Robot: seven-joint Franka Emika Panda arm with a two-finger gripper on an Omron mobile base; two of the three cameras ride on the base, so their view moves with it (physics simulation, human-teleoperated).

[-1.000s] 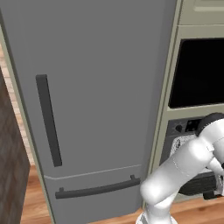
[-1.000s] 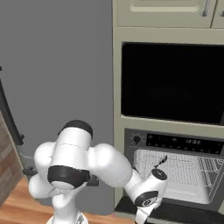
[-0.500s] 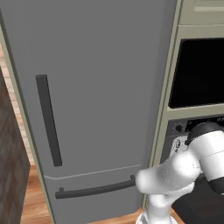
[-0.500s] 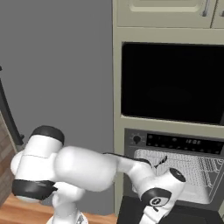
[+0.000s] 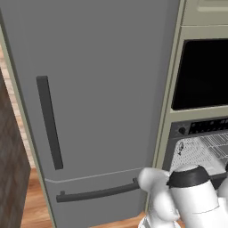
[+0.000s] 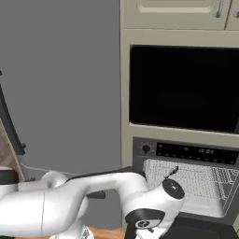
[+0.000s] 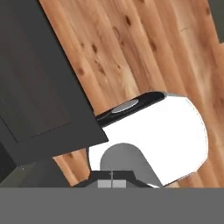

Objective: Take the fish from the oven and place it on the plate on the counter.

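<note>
The oven point(image 6: 186, 151) stands open, its pale interior and wire rack point(image 6: 196, 179) showing under the dark control strip. A slim dark shape that looks like the fish point(image 6: 170, 172) lies at the rack's back left; it appears too in the left base view as the fish point(image 5: 180, 148). My arm point(image 6: 140, 196) folds low in front of the oven. In the hand view my gripper point(image 7: 111, 184) is shut with nothing between its fingertips, pointing down at the wooden floor beside the dark open oven door point(image 7: 35, 87). The plate and the counter are out of view.
A tall grey fridge point(image 5: 98, 89) with a dark vertical handle point(image 5: 49, 122) fills the left. A black-windowed microwave point(image 6: 184, 86) sits above the oven, with beige cabinets point(image 6: 177, 11) over it. The lowered oven door point(image 6: 200, 228) juts out near the arm.
The arm has folded down and swung left, bringing the elbow low in front of the oven. The gripper has stayed shut. Fridge, oven and fish have not moved.
</note>
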